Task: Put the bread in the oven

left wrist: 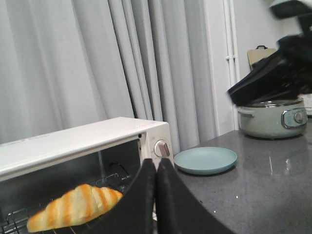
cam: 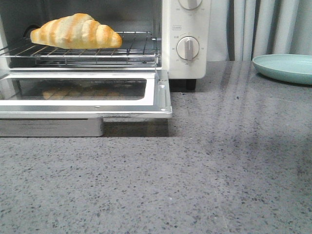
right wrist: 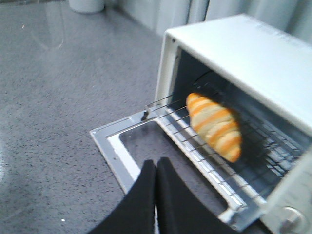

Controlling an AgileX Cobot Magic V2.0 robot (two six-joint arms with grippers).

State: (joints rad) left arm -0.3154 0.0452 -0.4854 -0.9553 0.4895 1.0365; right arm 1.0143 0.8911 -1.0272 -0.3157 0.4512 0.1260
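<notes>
1. Nearest in the front view is bare speckled grey tabletop (cam: 204, 185); neither arm shows in that view.
2. The left hand (left wrist: 156, 168) is closed on nothing, its two black fingers pressed together, held above and in front of the oven (left wrist: 87, 141).
3. The right hand (right wrist: 156, 168) is also closed and empty, hanging off to the right of the oven and pointing back towards it (this view is a little blurred).
4. The door lies flat and open, its glass reflecting the roll above.
5. The bread (cam: 75, 31) lies lengthwise on the rack (cam: 136, 48) inside the oven, towards the left of the opening and apart from both hands.
6. Beyond, to the right, a pale green plate (cam: 285, 67) sits on the tabletop; a green pot (left wrist: 273, 117) stands further off.
7. Judged from this, the placing is done and only the door may remain. The risks:
   - The rack seems drawn partly forward, so a door swung up hard could jolt it and roll the bread off.
   - A hand lifting from under the door could slip on the smooth metal edge.
   - The right hand, if brought over the door, could get caught as it rises.
</notes>
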